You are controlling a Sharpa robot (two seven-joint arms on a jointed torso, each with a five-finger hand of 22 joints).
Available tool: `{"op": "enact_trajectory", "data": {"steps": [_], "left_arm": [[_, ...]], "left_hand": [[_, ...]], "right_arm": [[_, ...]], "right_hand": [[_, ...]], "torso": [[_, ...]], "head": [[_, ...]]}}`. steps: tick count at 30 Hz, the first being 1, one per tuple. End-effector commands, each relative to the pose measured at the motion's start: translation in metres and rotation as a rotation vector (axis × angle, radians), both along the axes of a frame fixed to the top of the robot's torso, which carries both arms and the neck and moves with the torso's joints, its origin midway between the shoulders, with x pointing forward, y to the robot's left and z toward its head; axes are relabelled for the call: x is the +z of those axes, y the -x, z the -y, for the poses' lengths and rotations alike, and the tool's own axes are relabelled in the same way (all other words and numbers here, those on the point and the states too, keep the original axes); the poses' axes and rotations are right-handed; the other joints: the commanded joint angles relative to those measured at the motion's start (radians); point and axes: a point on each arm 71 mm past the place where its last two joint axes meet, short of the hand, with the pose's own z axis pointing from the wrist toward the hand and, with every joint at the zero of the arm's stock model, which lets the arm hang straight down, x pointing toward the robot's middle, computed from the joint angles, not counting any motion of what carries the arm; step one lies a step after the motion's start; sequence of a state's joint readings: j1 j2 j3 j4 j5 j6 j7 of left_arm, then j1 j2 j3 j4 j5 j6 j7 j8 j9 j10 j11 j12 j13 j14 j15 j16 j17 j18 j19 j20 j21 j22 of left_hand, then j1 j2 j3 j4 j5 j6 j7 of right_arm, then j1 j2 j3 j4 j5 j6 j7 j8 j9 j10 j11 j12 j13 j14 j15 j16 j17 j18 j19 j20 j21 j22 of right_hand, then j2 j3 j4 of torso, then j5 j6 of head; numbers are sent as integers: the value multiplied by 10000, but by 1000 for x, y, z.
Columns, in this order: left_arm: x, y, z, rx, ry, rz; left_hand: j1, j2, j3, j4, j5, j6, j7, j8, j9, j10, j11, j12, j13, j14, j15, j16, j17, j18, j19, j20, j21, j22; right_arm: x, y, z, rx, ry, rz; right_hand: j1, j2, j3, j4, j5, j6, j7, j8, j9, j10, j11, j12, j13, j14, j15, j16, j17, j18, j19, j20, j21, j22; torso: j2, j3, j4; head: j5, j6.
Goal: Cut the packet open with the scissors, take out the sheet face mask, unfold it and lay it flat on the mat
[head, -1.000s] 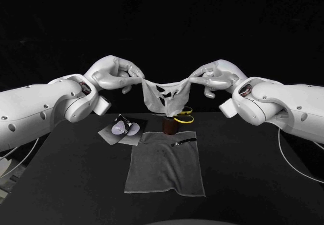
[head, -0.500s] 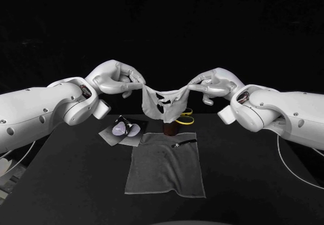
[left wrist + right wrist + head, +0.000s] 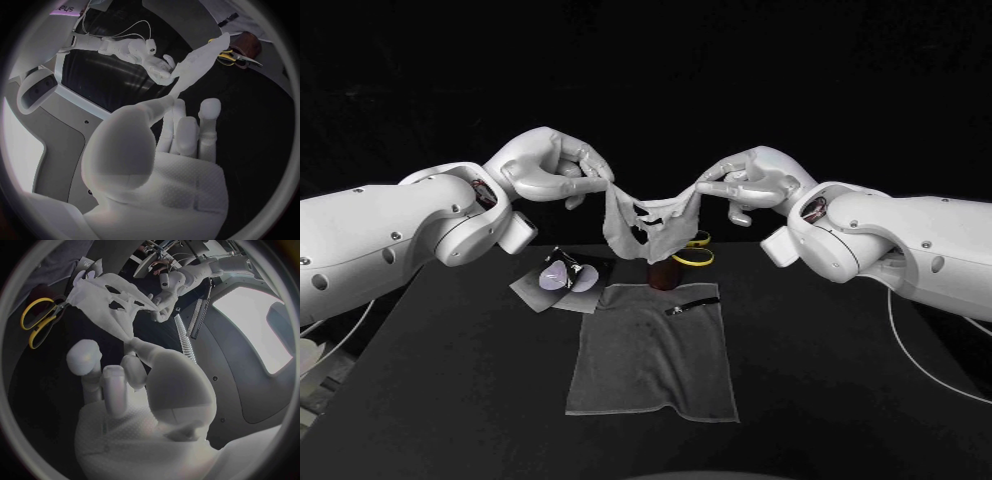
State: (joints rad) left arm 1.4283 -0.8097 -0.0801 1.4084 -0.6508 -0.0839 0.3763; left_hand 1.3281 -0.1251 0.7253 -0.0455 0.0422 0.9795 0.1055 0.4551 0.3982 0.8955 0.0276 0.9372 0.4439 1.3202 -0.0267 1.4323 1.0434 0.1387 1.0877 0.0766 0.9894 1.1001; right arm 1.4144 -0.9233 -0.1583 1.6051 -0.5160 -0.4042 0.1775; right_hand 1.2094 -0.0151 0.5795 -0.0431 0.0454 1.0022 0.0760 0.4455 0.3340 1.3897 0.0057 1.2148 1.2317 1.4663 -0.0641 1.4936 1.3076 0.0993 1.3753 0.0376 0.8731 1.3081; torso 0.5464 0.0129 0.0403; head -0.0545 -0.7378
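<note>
A white sheet face mask (image 3: 651, 222) hangs in the air above the far end of the grey mat (image 3: 653, 352), spread between both hands. My left hand (image 3: 554, 165) pinches its left top corner and my right hand (image 3: 749, 181) pinches its right top corner. The mask (image 3: 109, 302) shows eye holes and still sags in folds; from the left wrist it appears as a stretched strip (image 3: 195, 62) running to the right hand (image 3: 150, 57). Yellow-handled scissors (image 3: 689, 252) lie across the top of a brown holder (image 3: 662, 271) behind the mat. The cut packet (image 3: 561, 277) lies left of the mat.
A small dark strip (image 3: 692, 303) lies on the mat's far right corner. The black table (image 3: 459, 400) has free room on both sides of the mat and toward the front edge.
Both hands have come slightly closer together with the mask, which still sags between them. The mat, packet and scissors have not moved.
</note>
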Motion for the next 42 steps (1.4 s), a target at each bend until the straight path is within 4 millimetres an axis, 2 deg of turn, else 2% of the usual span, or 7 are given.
{"op": "enact_trajectory", "data": {"steps": [1, 3, 27, 30, 33, 37, 42], "left_arm": [[5, 1, -1, -41, -11, 237], [0, 1, -3, -53, -215, -12], [-2, 4, 0, 7, 224, -36], [-5, 4, 0, -145, -142, -217], [1, 3, -4, 180, 194, 110], [-9, 5, 2, -185, -368, -300], [-2, 3, -6, 308, 171, 37]], "left_hand": [[118, 12, -37, -18, 70, 63, 29, 37, -5, 68, 24, -54, -20, 190, -8, 85, 382, 121, 140, -13, 188, 152], [93, -8, -39, -20, 67, 97, 12, 47, -17, 100, 6, -55, -28, 337, -22, 174, 629, 81, 305, -14, 371, 292], [135, -39, 57, -67, 72, 135, 8, -1, -131, 162, -1, -153, -104, 488, -43, 197, 783, 36, 562, -47, 608, 459], [49, -99, 20, -55, 65, 183, 20, 13, -143, 220, 7, -152, -113, 208, -41, 12, 132, 105, 361, -55, 337, 232], [74, -61, 50, -51, 68, 177, 13, 3, -154, 223, 3, -165, -121, 417, -40, 125, 594, 36, 572, -57, 587, 435], [42, -99, 48, -68, 64, 200, 10, 5, -168, 242, -2, -174, -128, 294, -50, 45, 267, 82, 465, -64, 427, 295], [79, -73, 82, -66, 69, 194, 8, -12, -187, 243, -3, -199, -143, 468, -49, 124, 659, 28, 621, -67, 609, 447]], "right_arm": [[5, 3, -5, 195, -134, 305], [8, 0, -1, 65, -112, 356], [-6, 2, -6, 133, -313, 138], [-10, 6, -3, 213, -254, -233], [-7, 6, -7, 229, -452, -10], [-2, 3, 3, -69, -470, -12], [-10, 13, -7, 360, -647, -169]], "right_hand": [[76, 12, 327, -337, 32, 104, -70, 418, 429, 153, -143, -8, -8, 808, -67, -44, 1711, 172, 39, 5, -56, 413], [77, 12, 329, -340, 32, 104, -70, 419, 430, 177, -143, 42, 40, 814, -65, -24, 1733, 180, 26, 5, -103, 398], [71, 8, 372, -366, 32, 86, -67, 432, 463, 176, -141, -3, 20, 811, -70, -41, 1717, 154, 82, 3, 56, 454], [60, -1, 370, -365, 30, 87, -65, 436, 468, 176, -140, -9, 17, 810, -70, -43, 1714, 140, 105, 2, 137, 480], [49, -8, 365, -360, 31, 85, -62, 438, 473, 146, -138, -81, -47, 799, -69, -83, 1670, 156, 81, 1, 45, 453], [59, 3, 391, -374, 32, 80, -65, 441, 482, 189, -141, 2, 38, 814, -69, -32, 1727, 149, 97, 1, 81, 466], [55, 1, 403, -378, 33, 68, -63, 441, 491, 175, -139, -38, 9, 798, -70, -91, 1661, 170, 67, -1, -43, 429]], "torso": [[89, -2, -28], [43, 33, 30], [10, 11, -14], [-87, -1, 78], [1, -33, -69], [-64, 36, 121], [23, -44, -59]], "head": [[-74, -7], [-84, 159], [-54, 26], [-62, 50], [131, -94], [-81, -49], [140, -5]]}}
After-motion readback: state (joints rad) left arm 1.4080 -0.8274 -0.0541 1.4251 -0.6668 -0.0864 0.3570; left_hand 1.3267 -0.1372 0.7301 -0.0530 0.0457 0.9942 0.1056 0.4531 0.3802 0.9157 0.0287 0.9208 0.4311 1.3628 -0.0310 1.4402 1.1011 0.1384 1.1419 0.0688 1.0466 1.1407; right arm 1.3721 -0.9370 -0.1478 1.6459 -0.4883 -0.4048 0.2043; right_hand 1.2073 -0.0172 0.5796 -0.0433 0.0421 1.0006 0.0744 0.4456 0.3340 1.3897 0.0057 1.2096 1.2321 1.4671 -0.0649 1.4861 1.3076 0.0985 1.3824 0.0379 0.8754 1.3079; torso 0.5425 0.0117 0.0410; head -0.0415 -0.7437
